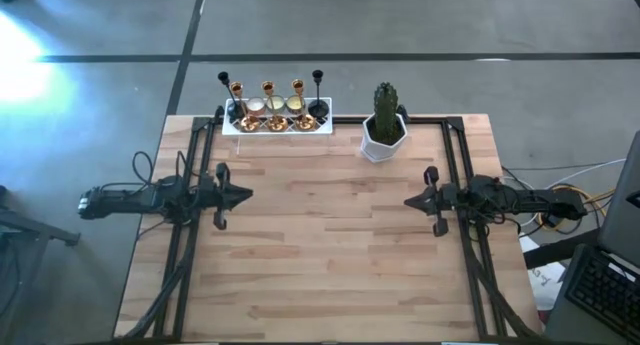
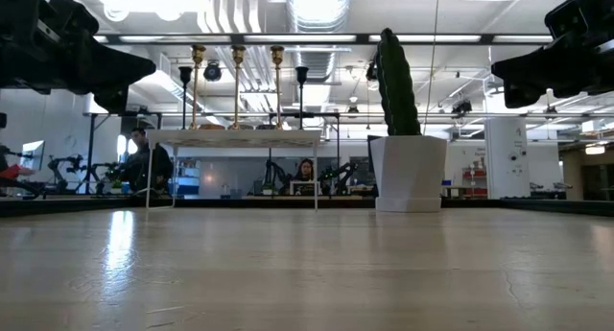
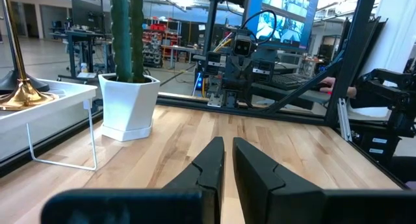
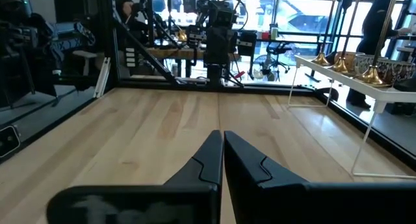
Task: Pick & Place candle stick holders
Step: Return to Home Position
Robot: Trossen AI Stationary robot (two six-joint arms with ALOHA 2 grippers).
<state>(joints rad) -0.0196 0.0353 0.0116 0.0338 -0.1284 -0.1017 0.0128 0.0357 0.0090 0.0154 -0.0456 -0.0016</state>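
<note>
The candle stick holders stand on a white tray at the table's far edge. Three gold stemmed ones stand in a row, with a slim black one at each end and low round cups between them. The gold bases also show in the right wrist view. My left gripper is level at the table's left middle, shut on nothing. My right gripper faces it from the right middle, also shut and empty. Both are well short of the tray.
A white pot with a green cactus stands just right of the tray, on the table's far part. Black frame rails run along both sides of the wooden table. People sit in the room beyond.
</note>
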